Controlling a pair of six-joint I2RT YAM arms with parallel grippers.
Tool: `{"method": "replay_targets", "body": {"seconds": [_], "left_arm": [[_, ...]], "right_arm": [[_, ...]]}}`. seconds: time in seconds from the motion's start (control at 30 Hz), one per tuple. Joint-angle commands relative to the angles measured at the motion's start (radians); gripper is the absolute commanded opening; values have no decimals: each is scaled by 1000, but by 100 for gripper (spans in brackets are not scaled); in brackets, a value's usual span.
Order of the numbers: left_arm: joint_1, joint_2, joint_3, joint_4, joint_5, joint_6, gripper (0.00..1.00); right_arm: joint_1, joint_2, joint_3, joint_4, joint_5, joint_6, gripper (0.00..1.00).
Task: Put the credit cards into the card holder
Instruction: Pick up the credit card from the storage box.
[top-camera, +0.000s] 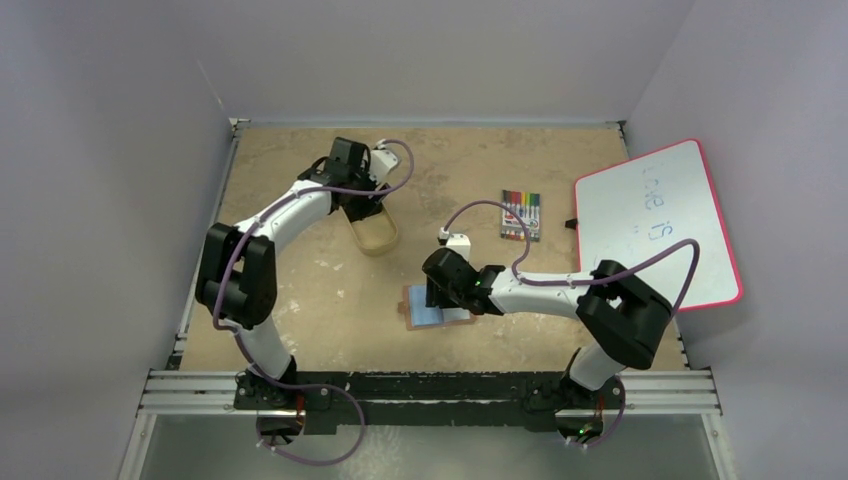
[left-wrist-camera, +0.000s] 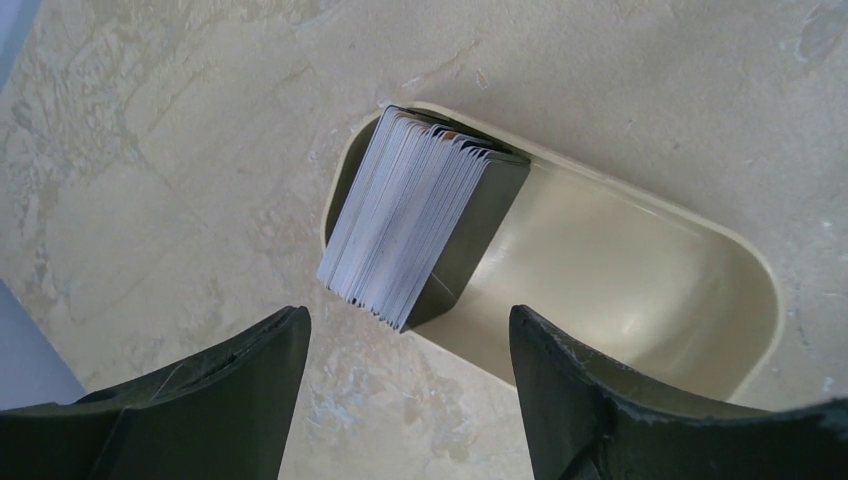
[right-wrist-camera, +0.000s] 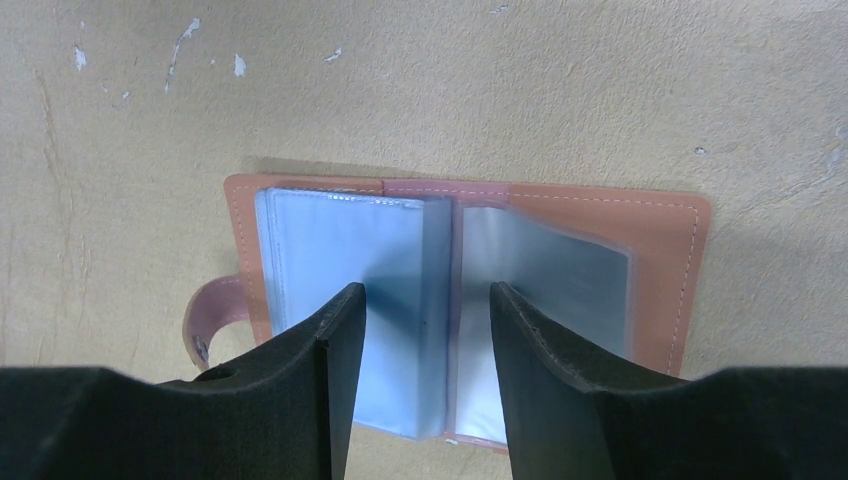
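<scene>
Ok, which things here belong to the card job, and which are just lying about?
For the job:
credit cards, a stack standing in the tan tray
card holder, lying open on the table

Just lying about:
pack of markers
whiteboard

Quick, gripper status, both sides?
Left gripper: open, empty, over the credit cards in the tray.
Right gripper: open, holding nothing, over the open card holder.
</scene>
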Motion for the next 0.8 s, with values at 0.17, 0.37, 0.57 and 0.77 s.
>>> {"method": "replay_targets", "body": {"seconds": [0.17,0.37,0.57,0.77], "left_arm": [[24,49,26,95,27,188,75],[23,103,54,69,21,217,75],[22,143,52,132,-1,230,75],[22,151,57,178,-54,242,72]], "right_arm": [[6,-12,-14,-69,-15,12,52],[6,-4,-10,-75,-16,14,52],[6,-3,-11,-79,-14,14,53],[6,-12,-23,-80,-15,19,53]]}}
